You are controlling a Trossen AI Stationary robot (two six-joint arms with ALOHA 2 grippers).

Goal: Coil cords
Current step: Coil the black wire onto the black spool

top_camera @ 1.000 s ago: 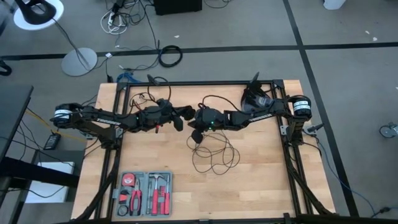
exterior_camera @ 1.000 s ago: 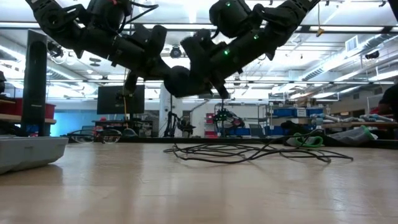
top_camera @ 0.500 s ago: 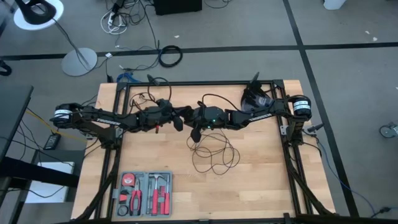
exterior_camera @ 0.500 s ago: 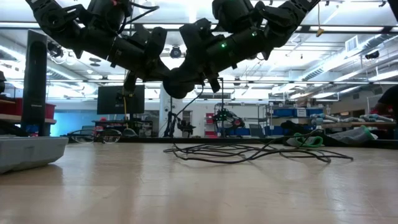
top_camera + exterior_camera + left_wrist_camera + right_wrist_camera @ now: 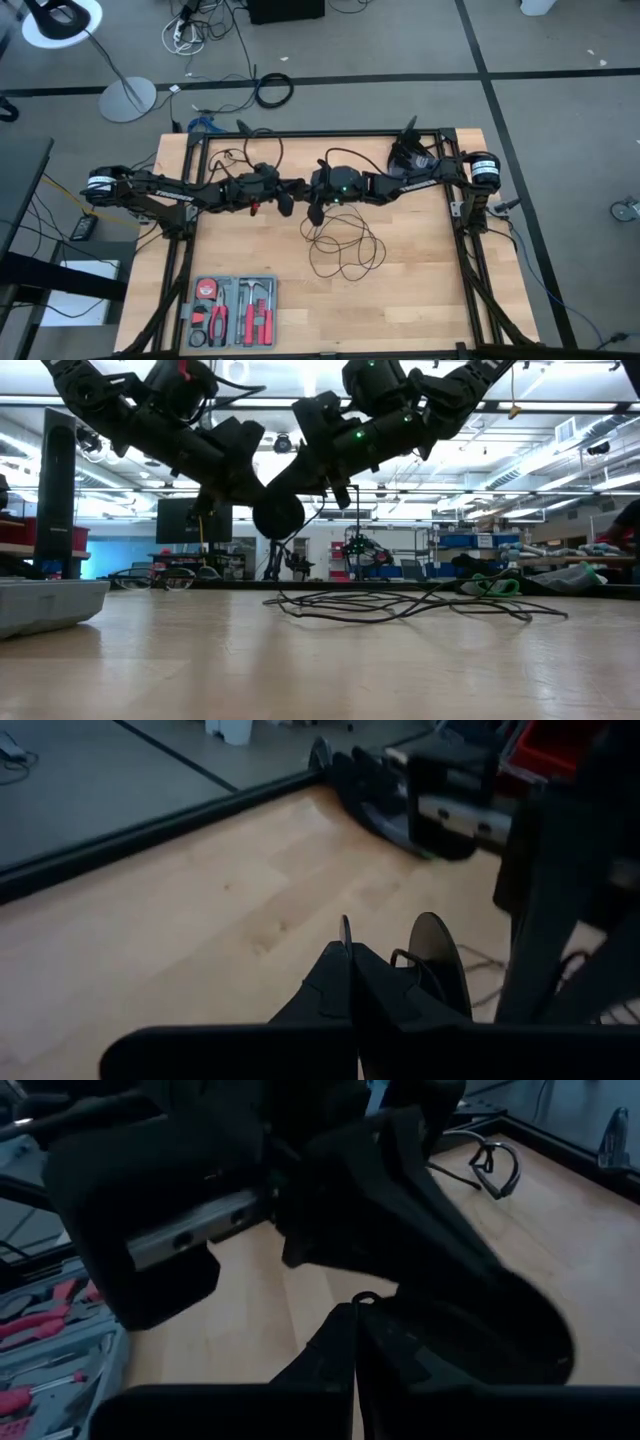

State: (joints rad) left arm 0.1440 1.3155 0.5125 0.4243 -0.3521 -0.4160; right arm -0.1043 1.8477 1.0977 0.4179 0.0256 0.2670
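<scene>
Wooden table [image 5: 420,290]: broad bare surface toward the front, a tool tray [image 5: 232,311] at its front left corner. Both arms reach horizontally inward, well above the surface, meeting near the table's centre. Left gripper [image 5: 287,197]: fingers closed. In the low view the round black shape at its tips is a rounded finger part; whether anything is gripped cannot be told. Right gripper [image 5: 314,208]: fingers closed, just beside the left; hold not discernible. The cord [image 5: 345,247] lies in loose loops on the table below the grippers, with no clear long axis.
</scene>
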